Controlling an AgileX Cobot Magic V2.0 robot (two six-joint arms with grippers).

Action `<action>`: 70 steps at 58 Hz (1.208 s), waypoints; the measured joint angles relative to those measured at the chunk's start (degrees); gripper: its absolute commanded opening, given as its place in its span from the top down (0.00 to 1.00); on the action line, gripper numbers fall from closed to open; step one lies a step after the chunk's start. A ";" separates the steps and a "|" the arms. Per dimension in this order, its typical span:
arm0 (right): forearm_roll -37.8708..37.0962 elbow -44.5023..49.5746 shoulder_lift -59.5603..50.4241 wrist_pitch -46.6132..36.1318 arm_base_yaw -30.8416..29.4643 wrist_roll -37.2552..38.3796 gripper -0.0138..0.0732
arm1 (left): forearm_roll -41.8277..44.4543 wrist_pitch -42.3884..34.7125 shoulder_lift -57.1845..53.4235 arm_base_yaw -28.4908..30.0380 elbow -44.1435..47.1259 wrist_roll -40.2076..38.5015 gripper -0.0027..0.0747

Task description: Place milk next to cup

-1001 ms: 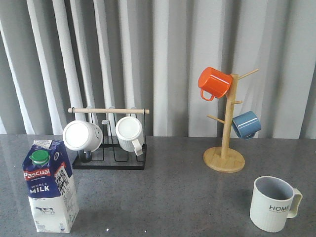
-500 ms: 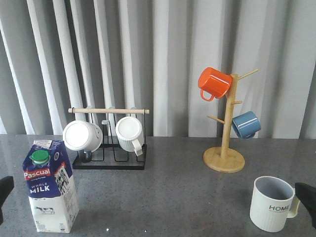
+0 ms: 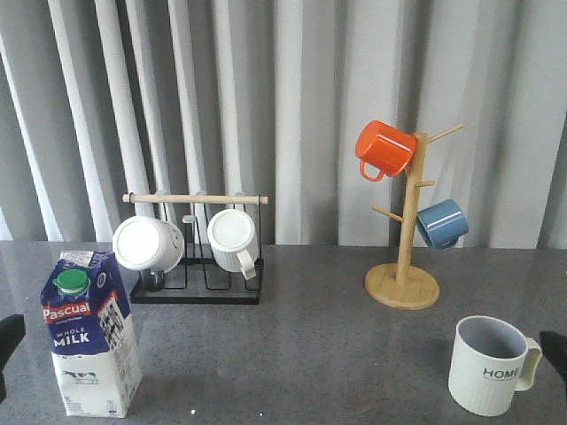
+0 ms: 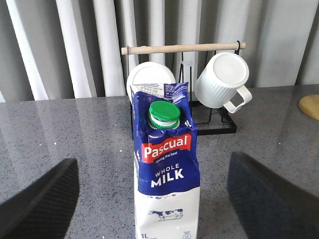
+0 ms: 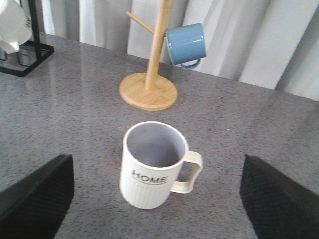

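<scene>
The milk [image 3: 89,347], a blue-and-white carton with a green cap, stands upright at the front left of the grey table [image 3: 301,354]. The cup [image 3: 490,365], a ribbed pale mug lettered HOME, stands at the front right, far from the carton. My left gripper [image 4: 152,169] is open, and the milk [image 4: 167,184] stands ahead of it, centred between its dark fingers [image 4: 40,199]. My right gripper [image 5: 157,162] is open too, with the cup [image 5: 152,169] ahead between its fingers [image 5: 279,199], untouched. In the front view only a fingertip [image 3: 7,341] shows at the left edge and another fingertip [image 3: 558,352] at the right edge.
A black wire rack [image 3: 197,285] with a wooden bar holds two white mugs [image 3: 146,243] behind the milk. A wooden mug tree [image 3: 403,285] at the back right carries an orange mug [image 3: 384,148] and a blue mug [image 3: 441,223]. Grey curtains hang behind the table.
Both grippers came into the front view at its lower corners. The right fingertip has since drawn back toward the right edge. Milk and cup have not moved.
</scene>
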 measured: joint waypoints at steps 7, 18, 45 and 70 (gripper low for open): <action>-4.82 3.88 0.00 -7.87 -4.08 6.30 0.13 | 0.00 -0.05 0.07 0.00 0.00 0.00 0.28; -12.09 13.72 4.99 -26.58 -7.87 15.82 0.14 | 0.00 -0.11 0.07 0.00 0.00 0.00 0.29; -25.35 17.94 30.53 -51.89 -16.82 21.33 0.16 | 0.00 0.07 0.07 0.00 0.00 0.00 0.29; -28.22 17.66 43.92 -72.59 -21.41 21.67 0.16 | 0.00 0.07 0.07 0.00 0.00 0.00 0.29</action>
